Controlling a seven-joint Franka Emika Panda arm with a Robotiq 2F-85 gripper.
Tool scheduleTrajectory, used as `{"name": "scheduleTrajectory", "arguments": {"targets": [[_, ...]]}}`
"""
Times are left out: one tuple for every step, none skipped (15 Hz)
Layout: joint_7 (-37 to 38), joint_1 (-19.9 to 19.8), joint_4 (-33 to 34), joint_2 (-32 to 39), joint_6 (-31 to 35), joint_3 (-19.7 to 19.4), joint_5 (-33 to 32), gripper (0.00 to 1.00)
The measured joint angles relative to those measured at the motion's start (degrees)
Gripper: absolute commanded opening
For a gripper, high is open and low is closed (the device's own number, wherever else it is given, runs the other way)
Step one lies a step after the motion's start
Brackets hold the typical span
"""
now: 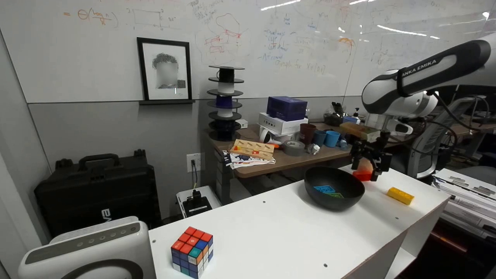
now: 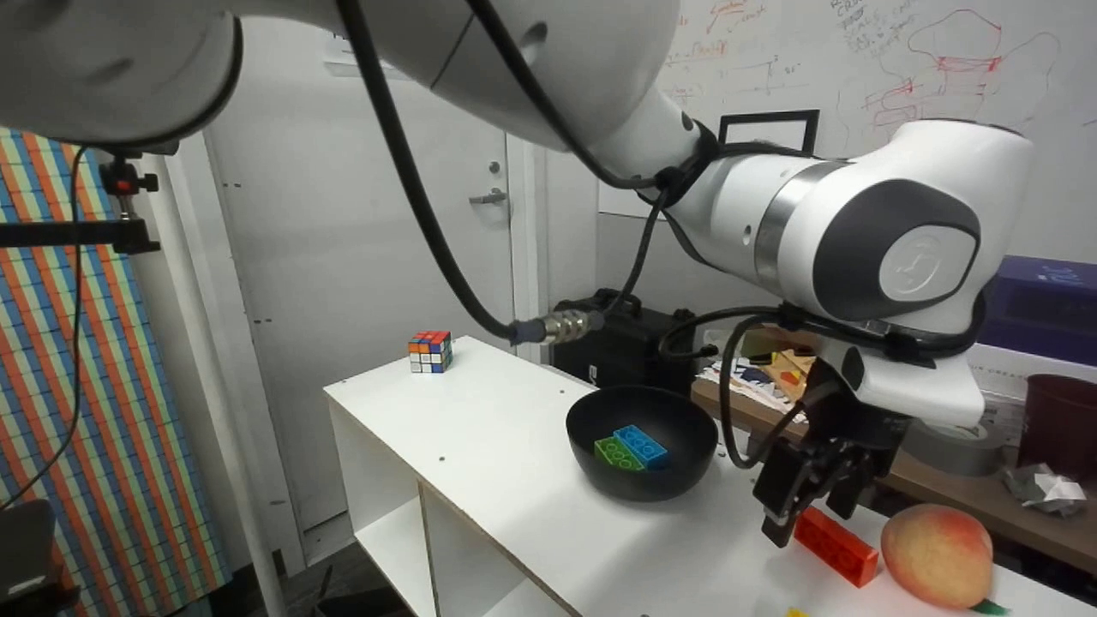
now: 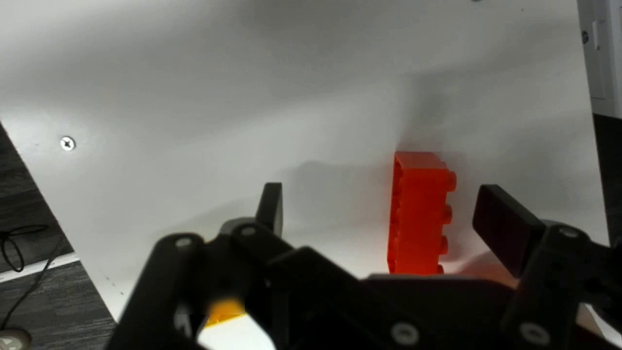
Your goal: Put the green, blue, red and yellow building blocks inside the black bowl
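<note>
Blue block (image 2: pixel 641 445) and green block (image 2: pixel 618 454) are already inside the black bowl (image 2: pixel 600 414), leaving the red block (image 3: pixel 421 218), near the spread, empty tool (image 3: pixel 383 214), and the yellow block (image 1: pixel 400 195), both outside it.

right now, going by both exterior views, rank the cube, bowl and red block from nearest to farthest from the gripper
1. Red block: on the white top, close by the open gripper.
2. Bowl: farther along, with the blue block and green block inside.
3. Cube: near the opposite end of the white top, beyond the bowl.
</note>
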Motion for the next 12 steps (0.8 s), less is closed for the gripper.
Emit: {"name": "scheduleTrajectory", "arguments": {"targets": [[0.4, 0.0, 1.0, 0.8, -0.3, 0.0, -0.5, 1.0], [0.7, 0.0, 2.0, 1.6, -0.6, 0.0, -0.9, 0.75], [1.1, 0.0, 2.8, 2.3, -0.7, 0.0, -1.4, 0.74], [1.4, 0.0, 3.7, 2.9, -0.9, 0.0, -1.8, 0.66], [1.6, 0.0, 4.5, 3.5, -1.0, 0.0, -2.1, 0.58], [1.8, 0.0, 5.4, 3.9, -1.4, 0.0, -2.3, 0.49], [2.2, 0.0, 6.1, 4.3, -1.7, 0.0, -2.5, 0.42], [2.6, 0.0, 6.8, 4.6, -1.9, 0.0, -2.8, 0.33], [2.9, 0.1, 7.2, 4.8, -2.0, -0.1, -2.9, 0.27], [3.2, 0.2, 7.3, 4.8, -2.0, -0.3, -3.1, 0.2], [3.5, 0.3, 7.4, 4.8, -2.0, -0.4, -3.2, 0.11], [3.7, 0.4, 7.5, 4.8, -2.0, -0.5, -3.3, 0.06]]}}
